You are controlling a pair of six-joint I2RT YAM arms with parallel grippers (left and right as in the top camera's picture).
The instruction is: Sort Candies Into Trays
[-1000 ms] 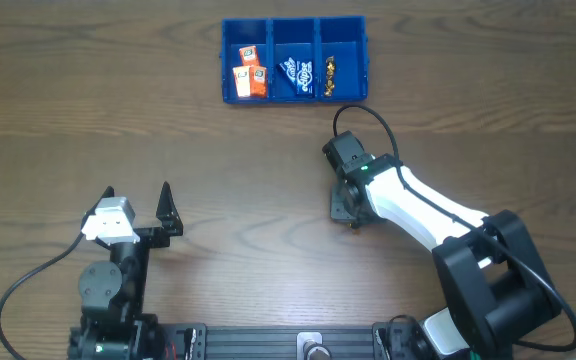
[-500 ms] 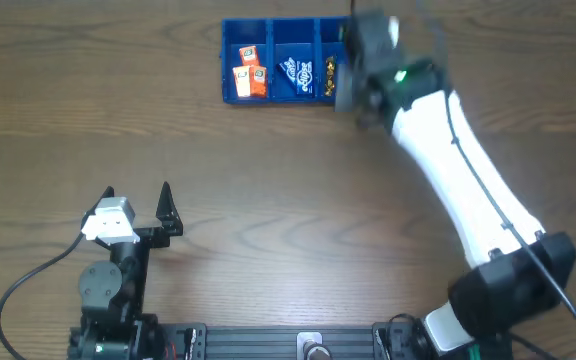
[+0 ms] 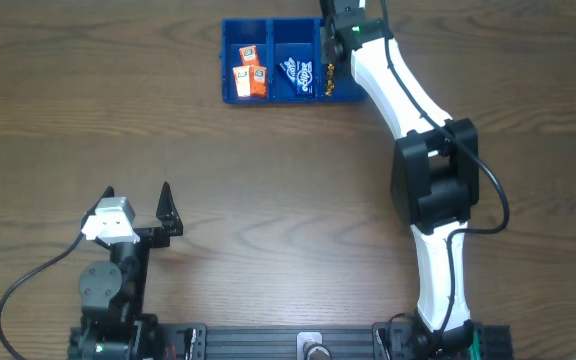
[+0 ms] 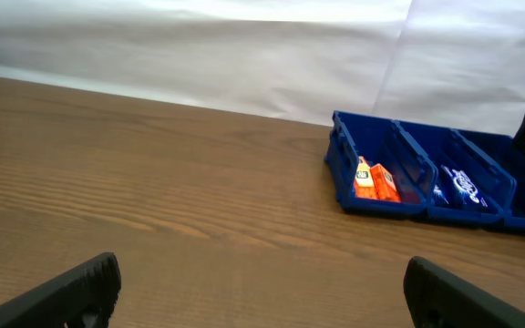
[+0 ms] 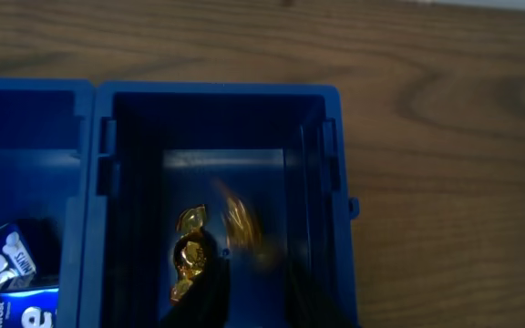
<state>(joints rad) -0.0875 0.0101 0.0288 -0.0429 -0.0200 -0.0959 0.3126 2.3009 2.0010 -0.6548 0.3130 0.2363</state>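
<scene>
As you look down from top view, right gripper (image 3: pixel 340 24) is over the right-end compartment of blue tray (image 3: pixel 268 99), arm stretched far up table (image 3: pixel 118 120). Jaws apart, nothing clamped. Your right wrist view: gold candy (image 5: pixel 190 255) lies on compartment floor; 2nd gold candy (image 5: pixel 242 223) just beside it, blurred, loose. Mid compartment: blue-white candies (image 3: pixel 296 70). Left-end compartment: orange candies (image 3: pixel 249 76). Left gripper (image 3: pixel 136 194) sits near its base, jaws wide apart, holding nothing, well apart fr tray.
</scene>
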